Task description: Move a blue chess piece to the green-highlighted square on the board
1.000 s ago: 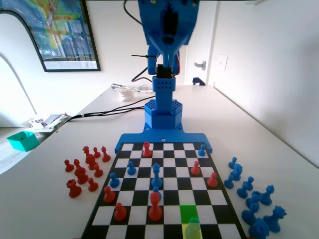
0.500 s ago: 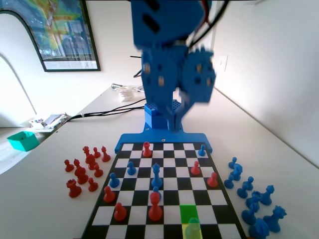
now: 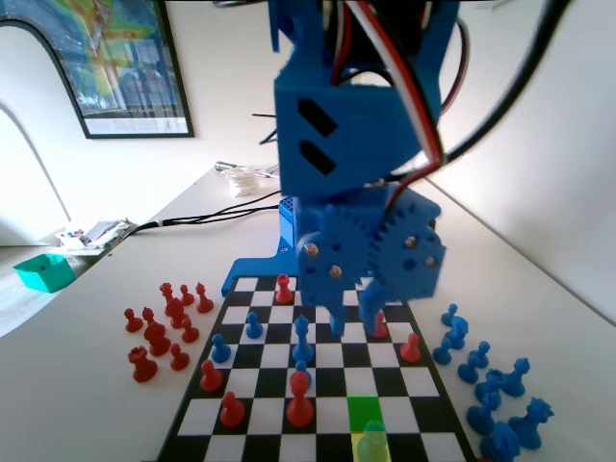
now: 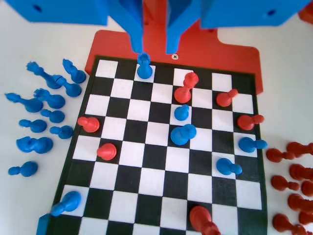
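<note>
Approach step: gripper [image 4: 154, 46], jaws apart and empty, hangs above the pawn [image 4: 144, 66]; next, probably lower, close, carry to the green square [image 3: 364, 412].

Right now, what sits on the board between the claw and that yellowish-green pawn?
In the fixed view, bare squares, including the green-highlighted square, separate the gripper from the blue chess piece.

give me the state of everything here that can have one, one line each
small blue plastic pawn tinted yellow-green: upright on the near-edge square, not gripped
green-highlighted square: unoccupied, next to that pawn
blue two-finger claw: open, holding nothing, raised over the board
black-and-white chequered board: flat, red and blue pieces standing on it
</note>
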Robot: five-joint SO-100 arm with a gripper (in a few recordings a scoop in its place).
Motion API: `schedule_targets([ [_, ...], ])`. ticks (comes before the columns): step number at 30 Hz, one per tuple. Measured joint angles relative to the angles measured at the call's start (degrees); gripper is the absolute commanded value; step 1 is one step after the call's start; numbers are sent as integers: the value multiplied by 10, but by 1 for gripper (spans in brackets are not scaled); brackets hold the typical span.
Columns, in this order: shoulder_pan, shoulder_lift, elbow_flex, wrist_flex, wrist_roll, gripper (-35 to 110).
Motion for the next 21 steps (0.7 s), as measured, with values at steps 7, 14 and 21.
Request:
schedule_targets([
  [7, -6, -65, -57, -3, 20, 15],
  [14, -14, -127, -113, -7, 24, 15],
  [21, -11, -178, -159, -4, 24, 15],
])
